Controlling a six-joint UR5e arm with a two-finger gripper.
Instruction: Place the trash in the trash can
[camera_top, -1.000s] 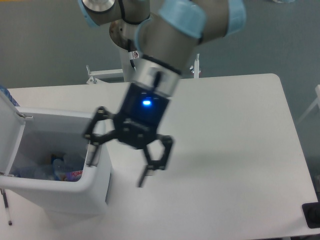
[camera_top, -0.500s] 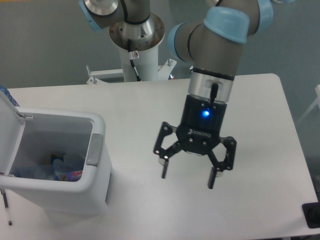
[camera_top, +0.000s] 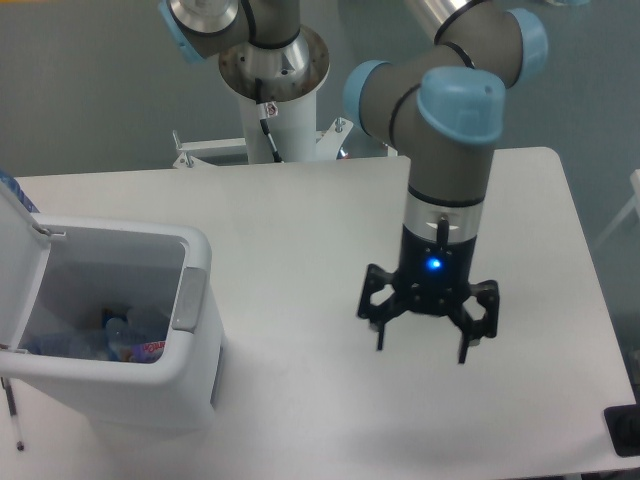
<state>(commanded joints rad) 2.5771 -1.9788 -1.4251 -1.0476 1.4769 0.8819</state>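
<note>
From the fixed camera, the gripper (camera_top: 421, 351) has swung further toward 3 o'clock than half a second ago and sits lower over the tabletop (camera_top: 300, 210), well apart from the bin (camera_top: 190, 330). Its jaws are spread wide and hold nothing (blue light lit on the body). The bin stands unmoved at 9 o'clock, lid (camera_top: 15, 225) up, with the trash (camera_top: 125, 338) lying inside at the bottom, as before.

White trash can (camera_top: 120, 385) at 8 o'clock on the desk, lid (camera_top: 18, 265) hinged open, grey latch panel on its rim. Trash (camera_top: 125, 335) lies inside at the bottom: clear bottle, bluish label.
</note>
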